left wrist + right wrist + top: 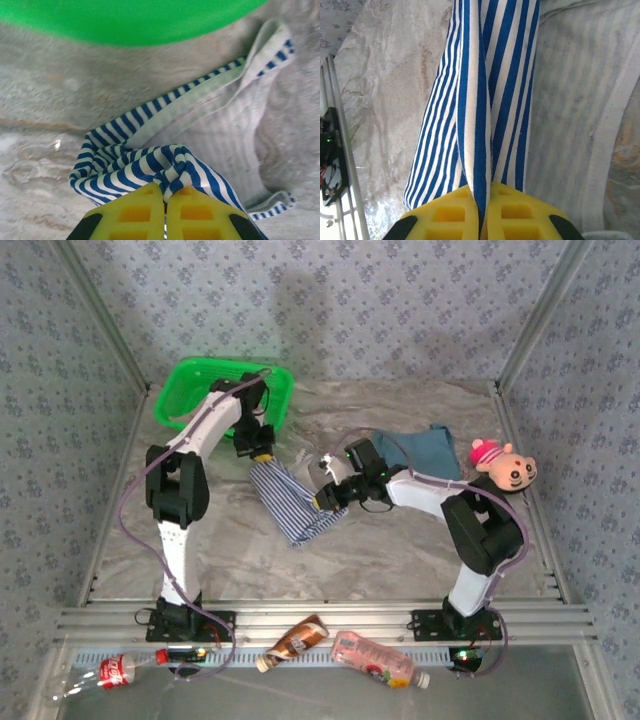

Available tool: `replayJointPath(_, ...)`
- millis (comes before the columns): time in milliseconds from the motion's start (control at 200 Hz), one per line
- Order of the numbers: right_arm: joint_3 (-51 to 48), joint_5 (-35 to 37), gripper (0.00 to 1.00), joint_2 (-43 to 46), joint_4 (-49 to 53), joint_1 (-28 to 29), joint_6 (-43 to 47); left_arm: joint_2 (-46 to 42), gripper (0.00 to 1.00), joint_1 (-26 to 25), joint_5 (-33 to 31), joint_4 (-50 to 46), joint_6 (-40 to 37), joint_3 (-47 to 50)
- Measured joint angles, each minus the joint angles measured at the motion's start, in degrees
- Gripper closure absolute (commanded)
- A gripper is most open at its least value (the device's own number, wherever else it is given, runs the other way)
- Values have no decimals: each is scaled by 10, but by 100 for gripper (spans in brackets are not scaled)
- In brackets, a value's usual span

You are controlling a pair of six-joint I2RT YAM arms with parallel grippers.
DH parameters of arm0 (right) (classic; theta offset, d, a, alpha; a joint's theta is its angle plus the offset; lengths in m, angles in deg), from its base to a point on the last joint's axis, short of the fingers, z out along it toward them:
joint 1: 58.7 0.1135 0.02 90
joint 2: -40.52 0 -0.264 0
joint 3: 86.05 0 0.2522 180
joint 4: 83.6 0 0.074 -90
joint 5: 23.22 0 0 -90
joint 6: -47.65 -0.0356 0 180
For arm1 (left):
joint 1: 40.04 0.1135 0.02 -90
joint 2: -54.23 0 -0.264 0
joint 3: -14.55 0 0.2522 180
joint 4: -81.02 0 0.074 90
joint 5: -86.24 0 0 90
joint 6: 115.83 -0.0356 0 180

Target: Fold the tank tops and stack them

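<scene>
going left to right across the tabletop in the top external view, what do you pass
green basket → striped tank top → teal-blue tank top → pink plush toy

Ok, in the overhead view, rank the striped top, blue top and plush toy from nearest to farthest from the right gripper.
1. Striped top, held in the right gripper.
2. Blue top, just behind, rightward.
3. Plush toy, far right.
</scene>
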Motion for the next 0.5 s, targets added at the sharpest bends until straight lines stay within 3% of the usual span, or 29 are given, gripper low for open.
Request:
replayJointPath(390,-31,60,87,15,6,-22,12,100,90,-30,29,-1,6,-110)
replayJointPath(500,-42,90,81,16,4,-31,8,129,79,-35,31,0,8,-134)
